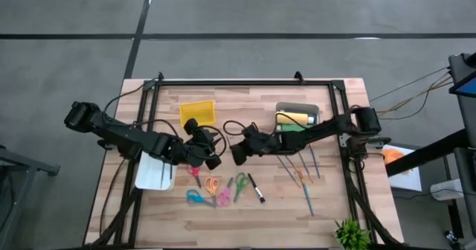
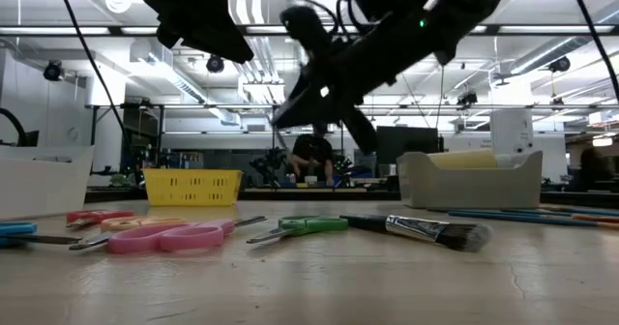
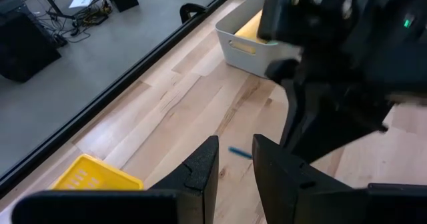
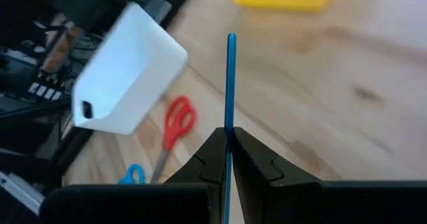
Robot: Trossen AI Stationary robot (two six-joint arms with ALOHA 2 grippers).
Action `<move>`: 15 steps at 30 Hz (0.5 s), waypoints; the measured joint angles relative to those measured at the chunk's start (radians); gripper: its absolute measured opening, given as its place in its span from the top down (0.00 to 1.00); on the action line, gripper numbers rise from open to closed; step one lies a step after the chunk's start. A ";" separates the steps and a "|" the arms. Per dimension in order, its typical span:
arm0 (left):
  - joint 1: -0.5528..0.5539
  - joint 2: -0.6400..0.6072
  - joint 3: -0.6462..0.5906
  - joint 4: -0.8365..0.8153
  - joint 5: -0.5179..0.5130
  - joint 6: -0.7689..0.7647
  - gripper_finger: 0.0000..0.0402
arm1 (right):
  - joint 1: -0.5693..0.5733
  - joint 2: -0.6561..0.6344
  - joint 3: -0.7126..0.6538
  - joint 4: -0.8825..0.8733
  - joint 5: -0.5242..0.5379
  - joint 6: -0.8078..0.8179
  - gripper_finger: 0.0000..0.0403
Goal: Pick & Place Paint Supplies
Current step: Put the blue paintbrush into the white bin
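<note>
My right gripper point(image 4: 229, 132) is shut on a thin blue stick point(image 4: 231, 77) above the middle of the table point(image 1: 238, 94). In the high view the right gripper point(image 1: 236, 157) faces my left gripper point(image 1: 215, 159), close by. The left gripper point(image 3: 235, 151) is open by a narrow gap with nothing in it, and the stick's blue tip point(image 3: 239, 151) shows just beyond its fingers. A grey bin point(image 1: 297, 117) holds a yellow bottle point(image 1: 294, 118) and a green bottle point(image 1: 291, 127). Several thin brushes point(image 1: 306, 177) and a black brush point(image 1: 256, 189) lie flat on the table. My right gripper pinches the blue stick between its two fingers, on the shaft point(image 4: 230, 121). The stick lies along the fingers and juts out well past their tips toward the table's left. It is lifted clear of the table.
A yellow basket point(image 1: 197, 114) stands toward the far side and a white bin point(image 1: 155, 172) near the left edge. Several scissors point(image 1: 216, 189) lie on the near middle, red ones point(image 4: 175, 124) to the left of the stick. A black frame point(image 1: 245, 83) rims the table. A plant point(image 1: 351, 235) sits at the near right corner.
</note>
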 joint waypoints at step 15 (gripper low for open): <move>0.000 0.000 0.000 0.000 0.000 0.000 0.77 | -0.038 0.187 0.145 -0.032 -0.119 0.197 0.96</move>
